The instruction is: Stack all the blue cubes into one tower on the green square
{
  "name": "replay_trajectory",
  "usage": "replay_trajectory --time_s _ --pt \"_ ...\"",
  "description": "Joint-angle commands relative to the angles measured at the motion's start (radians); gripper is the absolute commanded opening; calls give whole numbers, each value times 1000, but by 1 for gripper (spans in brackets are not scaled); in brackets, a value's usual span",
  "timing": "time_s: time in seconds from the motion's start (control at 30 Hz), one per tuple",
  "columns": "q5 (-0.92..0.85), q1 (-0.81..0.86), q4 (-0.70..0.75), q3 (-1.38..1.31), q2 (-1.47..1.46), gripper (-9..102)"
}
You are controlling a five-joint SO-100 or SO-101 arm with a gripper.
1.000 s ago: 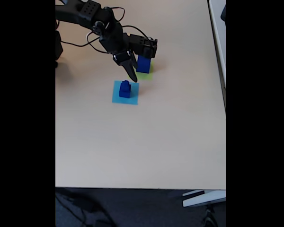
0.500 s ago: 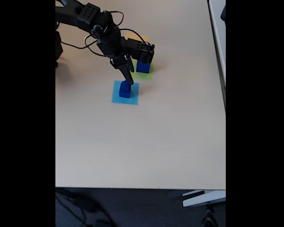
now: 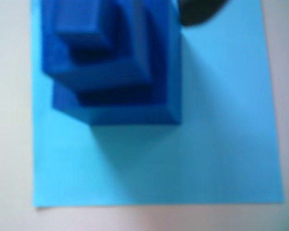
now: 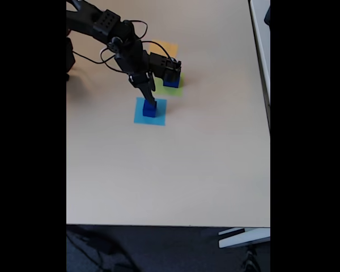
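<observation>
A stepped pile of blue cubes [image 3: 111, 67] stands on the light-blue square [image 4: 150, 115] in the fixed view; the wrist view shows three graded tiers, smallest on top; another blue cube [image 4: 171, 83] sits on the green square [image 4: 169, 89], beside the orange square [image 4: 165, 49]; the claw [image 4: 150, 102] is right at the pile's top, whether apart or clamped I cannot tell; all rest on the worktop [image 4: 175, 170].

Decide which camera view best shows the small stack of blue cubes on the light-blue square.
The wrist view: the stack of blue cubes is close, its stepped tiers distinct. In the fixed view it is a tiny block under the claw.
</observation>
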Motion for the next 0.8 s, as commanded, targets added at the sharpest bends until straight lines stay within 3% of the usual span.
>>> replay_trajectory --time_s 0.0,0.77 --pt "-11 6 -31 0 0 25" --pt "-14 8 -32 5 -6 20"
